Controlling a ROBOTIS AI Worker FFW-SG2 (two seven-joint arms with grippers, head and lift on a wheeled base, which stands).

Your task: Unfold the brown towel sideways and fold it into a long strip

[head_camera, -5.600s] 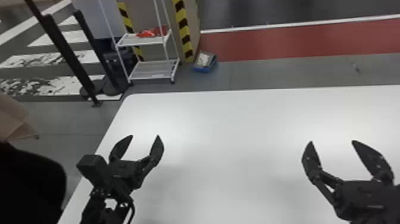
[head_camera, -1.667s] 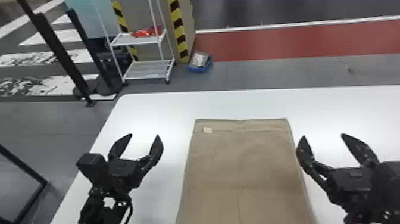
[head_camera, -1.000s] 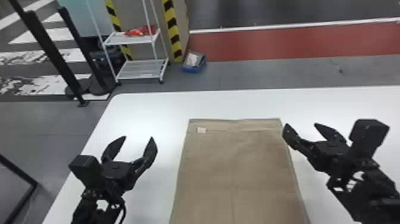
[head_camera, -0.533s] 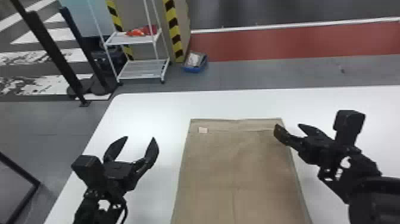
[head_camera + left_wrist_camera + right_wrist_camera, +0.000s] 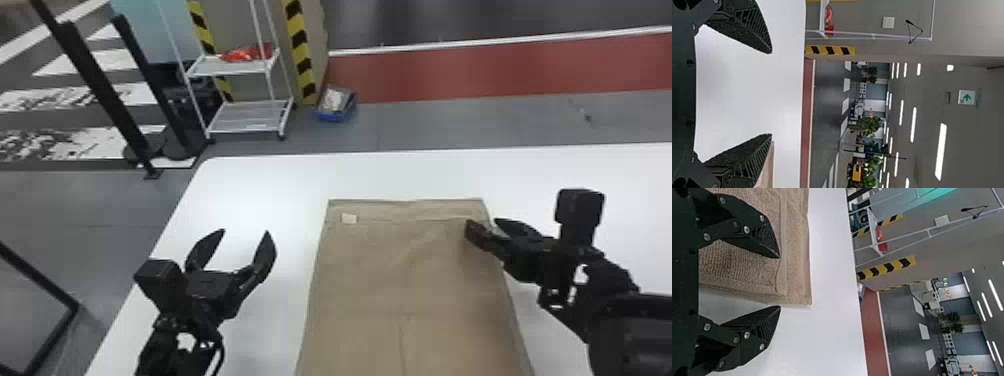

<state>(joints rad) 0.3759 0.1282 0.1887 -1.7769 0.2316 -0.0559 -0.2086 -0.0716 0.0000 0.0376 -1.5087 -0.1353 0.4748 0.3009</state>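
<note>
Right claw (image 5: 482, 223) at towel (image 5: 380, 275), cart (image 5: 247, 116) beyond

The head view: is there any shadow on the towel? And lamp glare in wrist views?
Head view: soft dark patch on the towel beside the right gripper, probably its shadow; left wrist view: ceiling lamps glare white; right wrist view: likewise.

Brown towel (image 5: 365, 285): we see it spread flat on the white table (image 5: 260, 185), a pale tag (image 5: 349, 218) near its far left corner.
Left gripper (image 5: 246, 232): left of the towel, fingers apart.
Right gripper (image 5: 482, 221): at the far right corner, fingers apart, one above the cloth.
Floor beyond: we see a white rack (image 5: 250, 120) near a blue bin (image 5: 334, 117).
</note>
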